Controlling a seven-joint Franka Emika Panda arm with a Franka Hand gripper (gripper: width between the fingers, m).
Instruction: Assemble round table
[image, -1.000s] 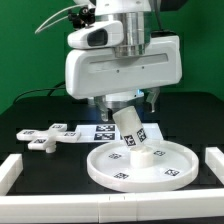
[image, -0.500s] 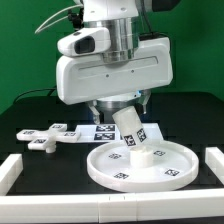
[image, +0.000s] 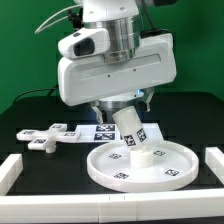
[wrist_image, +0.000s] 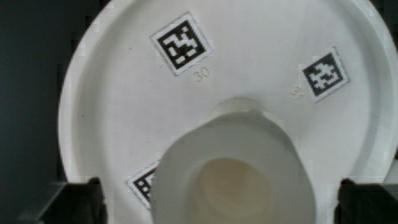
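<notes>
On the tabletop (image: 20, 112) the large round disc (image: 140, 168) lies flat, the cross-shaped base (image: 45, 137) apart at the exterior view's left, the short leg (image: 132, 132) tilted inside the disc — my pincer (wrist_image: 219, 200) wide, one finger each side of it.

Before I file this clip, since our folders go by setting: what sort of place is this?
Probably a robotics lab bench: a green backdrop, a black table fenced by white border blocks, and a white round disc bearing printed square tags.
</notes>
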